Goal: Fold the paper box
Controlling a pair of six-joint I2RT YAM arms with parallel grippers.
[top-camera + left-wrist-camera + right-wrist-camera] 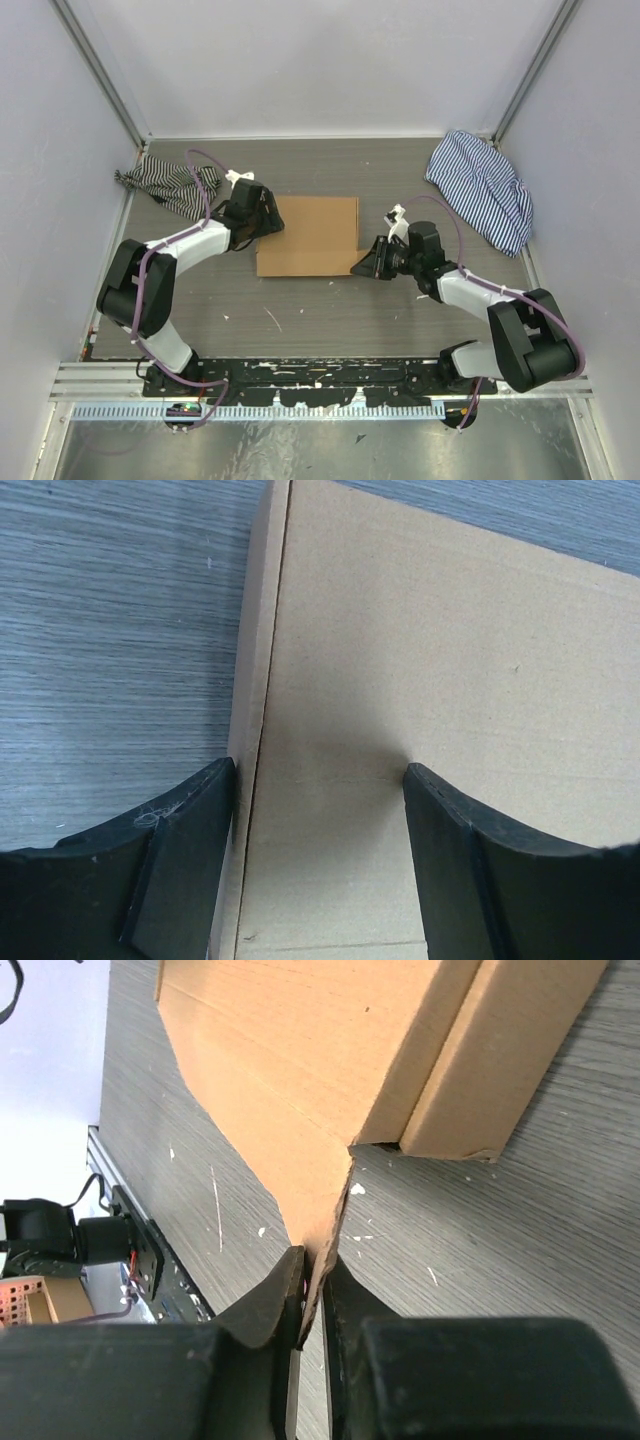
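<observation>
The paper box [310, 235] is a flat piece of brown cardboard lying mid-table. My left gripper [263, 217] is at its left edge. In the left wrist view the box [420, 680] fills the right side, and the left gripper [318, 775] is open, one finger beside the narrow side strip and the other over the main panel. My right gripper [364, 264] is at the box's near right corner. In the right wrist view it [315, 1265] is shut on a pointed flap of the box [300, 1060], which lifts off the table.
A dark striped cloth [165, 185] lies at the back left, just behind the left arm. A blue striped cloth [485, 190] lies at the back right. White walls enclose the table, and a metal rail [320, 375] runs along the near edge.
</observation>
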